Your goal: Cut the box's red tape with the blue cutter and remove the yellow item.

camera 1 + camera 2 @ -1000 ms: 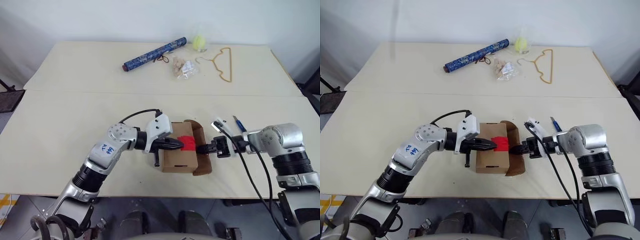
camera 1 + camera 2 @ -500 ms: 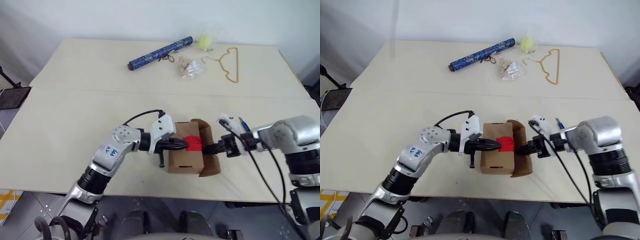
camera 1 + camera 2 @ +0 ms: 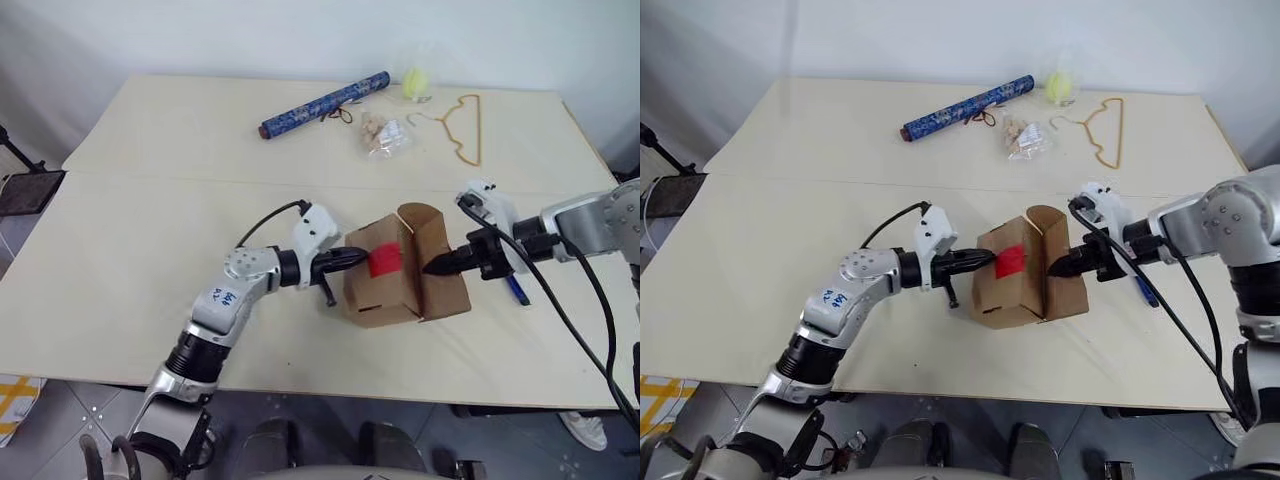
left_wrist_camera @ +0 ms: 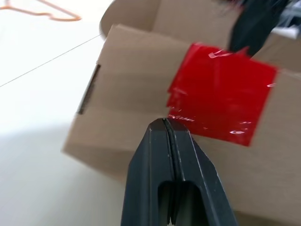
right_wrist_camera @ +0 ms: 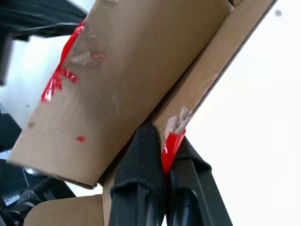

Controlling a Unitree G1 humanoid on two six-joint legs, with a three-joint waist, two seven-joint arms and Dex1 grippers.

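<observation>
Right wrist view: right gripper (image 5: 162, 188) is pinched on a flap edge of the box (image 3: 400, 270), tilted up mid-table, left gripper (image 3: 355, 257) closed at the red tape (image 3: 383, 262); thin cardboard looks light and crushable, so hold flap edges, imo.

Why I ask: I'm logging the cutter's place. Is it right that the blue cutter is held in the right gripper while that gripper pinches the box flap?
Not quite. The right gripper does pinch the box flap, but the blue cutter lies on the table beside that arm, as the left eye view shows.
</observation>
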